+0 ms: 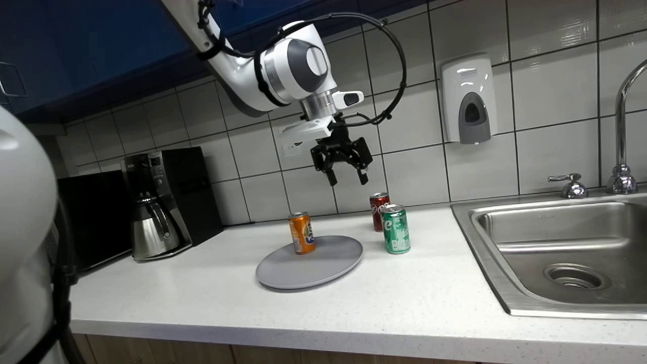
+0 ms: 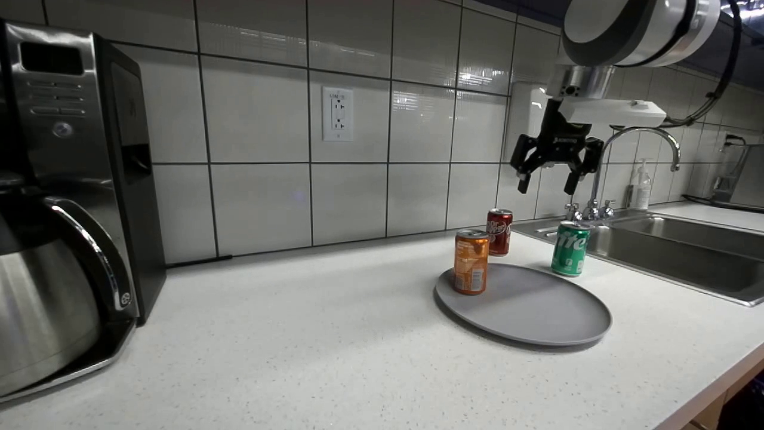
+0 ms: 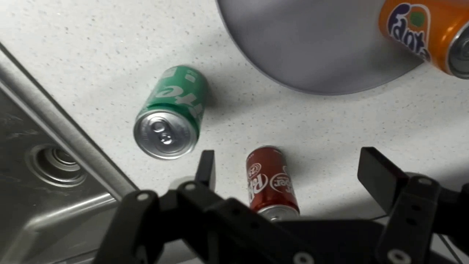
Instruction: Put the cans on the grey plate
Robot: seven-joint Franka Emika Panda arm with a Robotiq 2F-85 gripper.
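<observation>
gripper (image 1: 348, 181), spread wide, empty, should centre over the dark red can (image 3: 271, 178) and descend clear of the green can (image 3: 176, 95), both on the counter (image 1: 177, 283), the orange can (image 1: 302, 235) on the grey plate (image 1: 303, 270).

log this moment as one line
gripper: open, empty, above counter | orange can: upright on grey plate | green can, dark red can: both upright on counter | task: two cans pending
</observation>
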